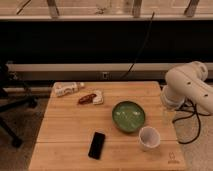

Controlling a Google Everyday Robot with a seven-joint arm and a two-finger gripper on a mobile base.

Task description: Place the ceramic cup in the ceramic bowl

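Observation:
The ceramic cup [149, 137] is small, round and white with a pale inside. It stands upright on the wooden table near the front right corner. The ceramic bowl [128, 116] is shallow, with a green inside and a dark rim. It sits just behind and left of the cup, almost touching it. The robot arm's white joints [189, 88] hang over the table's right edge, behind and to the right of the cup. The gripper itself does not show; it is hidden behind or below the arm.
A black phone [97, 145] lies flat at the front, left of the cup. A white bottle [68, 89] lies on its side at the back left. A red-brown snack packet [91, 98] lies beside it. An office chair base [12, 107] stands to the left. Cables [192, 117] hang at the right.

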